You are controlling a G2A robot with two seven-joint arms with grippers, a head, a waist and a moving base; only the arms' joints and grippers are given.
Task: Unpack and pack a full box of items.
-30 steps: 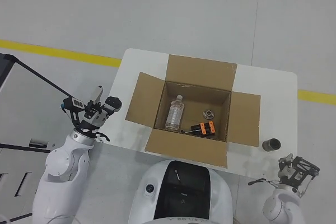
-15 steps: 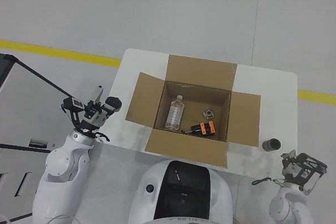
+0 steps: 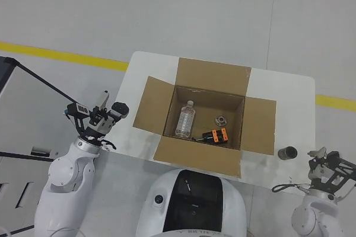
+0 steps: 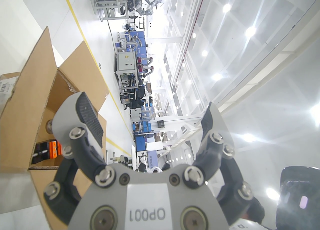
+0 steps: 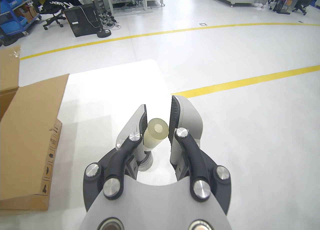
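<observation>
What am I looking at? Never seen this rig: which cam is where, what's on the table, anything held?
A two-armed robot at a white table. The top view looks down from above its arms; the other two come from a camera on each wrist, looking along that gripper. On the table stands an open cardboard box holding a plastic bottle, a small metal part and an orange and black piece. A small cylinder sits on the table to the box's right. The left gripper is open and empty. The right gripper is closed on a pale yellowish cylinder, holding it between its fingers above the table.
</observation>
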